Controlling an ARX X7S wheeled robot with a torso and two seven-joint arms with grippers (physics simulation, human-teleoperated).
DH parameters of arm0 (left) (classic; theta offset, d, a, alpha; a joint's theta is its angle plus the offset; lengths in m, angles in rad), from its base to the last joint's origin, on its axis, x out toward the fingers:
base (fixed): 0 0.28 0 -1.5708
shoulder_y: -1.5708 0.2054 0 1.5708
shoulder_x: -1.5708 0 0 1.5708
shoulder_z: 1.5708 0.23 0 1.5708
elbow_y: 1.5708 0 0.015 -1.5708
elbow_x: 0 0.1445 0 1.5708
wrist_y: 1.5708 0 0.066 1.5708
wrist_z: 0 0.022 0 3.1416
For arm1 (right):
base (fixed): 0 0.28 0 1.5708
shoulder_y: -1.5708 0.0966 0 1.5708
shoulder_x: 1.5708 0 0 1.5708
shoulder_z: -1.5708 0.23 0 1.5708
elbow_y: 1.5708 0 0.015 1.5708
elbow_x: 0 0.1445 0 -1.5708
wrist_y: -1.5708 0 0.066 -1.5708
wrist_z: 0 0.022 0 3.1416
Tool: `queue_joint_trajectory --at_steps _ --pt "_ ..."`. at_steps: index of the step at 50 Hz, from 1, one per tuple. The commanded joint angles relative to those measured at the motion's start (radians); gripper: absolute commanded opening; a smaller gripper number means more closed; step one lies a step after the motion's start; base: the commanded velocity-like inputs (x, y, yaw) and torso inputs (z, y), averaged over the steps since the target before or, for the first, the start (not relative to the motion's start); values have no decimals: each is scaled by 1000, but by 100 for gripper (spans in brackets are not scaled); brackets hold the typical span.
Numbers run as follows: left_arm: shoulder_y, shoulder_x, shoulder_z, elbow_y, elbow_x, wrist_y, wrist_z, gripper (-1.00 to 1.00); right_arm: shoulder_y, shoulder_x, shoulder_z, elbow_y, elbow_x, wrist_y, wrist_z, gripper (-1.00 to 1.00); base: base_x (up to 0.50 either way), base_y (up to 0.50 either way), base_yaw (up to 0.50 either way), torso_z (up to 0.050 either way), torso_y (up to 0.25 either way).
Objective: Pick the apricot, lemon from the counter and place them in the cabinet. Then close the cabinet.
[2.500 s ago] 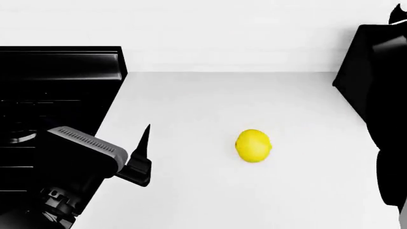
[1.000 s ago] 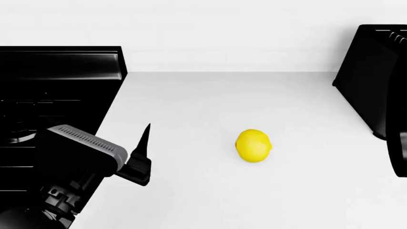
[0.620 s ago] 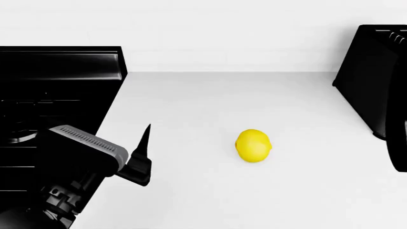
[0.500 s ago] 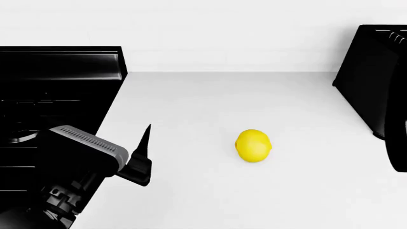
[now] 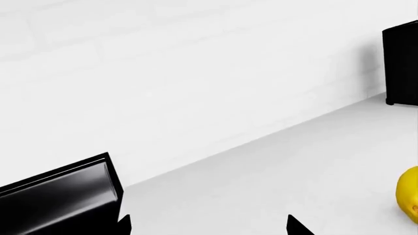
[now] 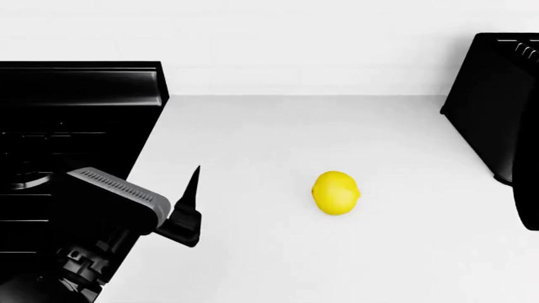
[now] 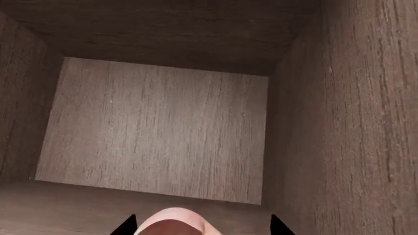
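Stove top (image 6: 67,120) sits at nine o'clock. Left gripper (image 6: 189,202) hovers over the counter (image 6: 278,132), fingers spread, empty. Lemon (image 6: 336,192) rests at centre. Right gripper (image 7: 202,226) is open around the apricot (image 7: 173,223) inside the wooden cabinet (image 7: 156,127).

The apricot (image 7: 171,223) and lemon (image 5: 408,196) are cut off at picture edges.

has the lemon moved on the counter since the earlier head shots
No. The lemon sits at the same spot on the counter, the same way off from the black stove at the left and the counter's back edge.
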Motion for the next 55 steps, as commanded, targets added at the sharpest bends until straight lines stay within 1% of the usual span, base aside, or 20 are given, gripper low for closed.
queue_joint_trajectory --at_steps 1,22,35,46,55 --pt "3 1 6 -4 5 8 0 100 -26 33 -19 -11 -18 33 17 100 0 0 0 0 0" --pt "8 4 17 -20 16 28 4 100 13 24 27 -189 78 57 14 100 0 0 0 0 0" --pt "14 3 18 -21 15 35 3 100 -4 32 65 -337 172 122 63 100 0 0 0 0 0" --pt "32 4 6 -26 18 61 3 100 -67 48 170 -550 347 203 157 100 0 0 0 0 0" --pt "45 7 3 -36 29 82 4 100 -145 84 226 -704 481 220 207 100 0 0 0 0 0"
